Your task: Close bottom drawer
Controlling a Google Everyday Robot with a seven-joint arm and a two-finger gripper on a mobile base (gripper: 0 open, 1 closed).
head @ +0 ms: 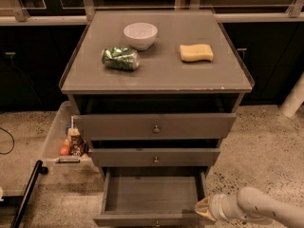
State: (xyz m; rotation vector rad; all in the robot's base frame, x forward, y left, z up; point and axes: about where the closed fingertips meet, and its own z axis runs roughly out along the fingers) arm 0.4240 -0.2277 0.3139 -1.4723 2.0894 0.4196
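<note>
On a speckled stone-like floor, in front of a row of dark cupboards, stands a grey-brown cabinet with a flat top. The top carries three things: one white bowl toward the back, one crumpled green can just in front of it and to the left, and one yellow sponge well apart on the right.

The cabinet has three drawers. The top drawer and the middle drawer each stand a little way out. The bottom drawer is pulled out far toward the camera, so its inner floor shows. Its front is cut by the lower edge of the view, and only the top of its knob can be seen there.

The gripper is low at the right, just beside the right front corner of the bottom drawer, on a pale arm that runs out of view at the lower right. Whether it touches the drawer cannot be told, but it is closed.

Left of the cabinet sits a clear bin with small packaged items inside, too indistinct to name. A black pole crosses the lower left corner, and a white leg-like shape is cut off at the right edge.
</note>
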